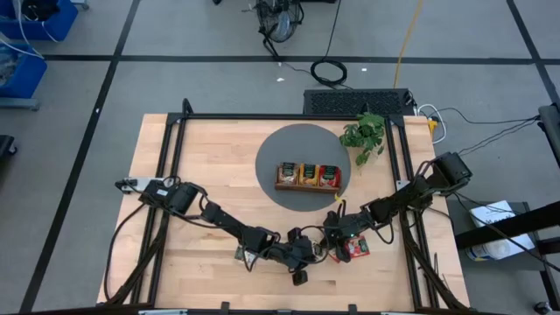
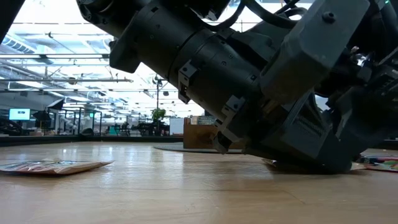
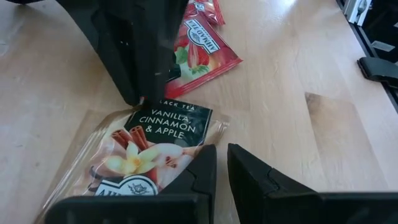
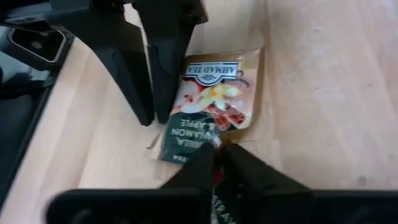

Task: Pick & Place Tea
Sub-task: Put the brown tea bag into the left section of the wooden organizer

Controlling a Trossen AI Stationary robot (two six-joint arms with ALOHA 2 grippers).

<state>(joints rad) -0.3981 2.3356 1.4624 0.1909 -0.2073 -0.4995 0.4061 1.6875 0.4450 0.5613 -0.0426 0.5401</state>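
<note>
1. Left gripper (image 3: 222,165): fingers nearly together, tips resting on the beige vanilla packet (image 3: 146,146), flat on the surface (image 1: 201,157).
2. Right gripper (image 4: 217,155): fingers together at that packet's opposite edge.
3. Red packet (image 3: 202,50): just beside it.
4. Tray (image 1: 308,178): holds more packets.

Beige vanilla-cinnamon-apple tea packet (image 3: 149,146): lower label hidden behind left-gripper finger at 6 o'clock. Red tea packet (image 3: 199,46): partly hidden behind dark right-gripper finger (image 3: 134,46). Tray packet labels unreadable.
</note>
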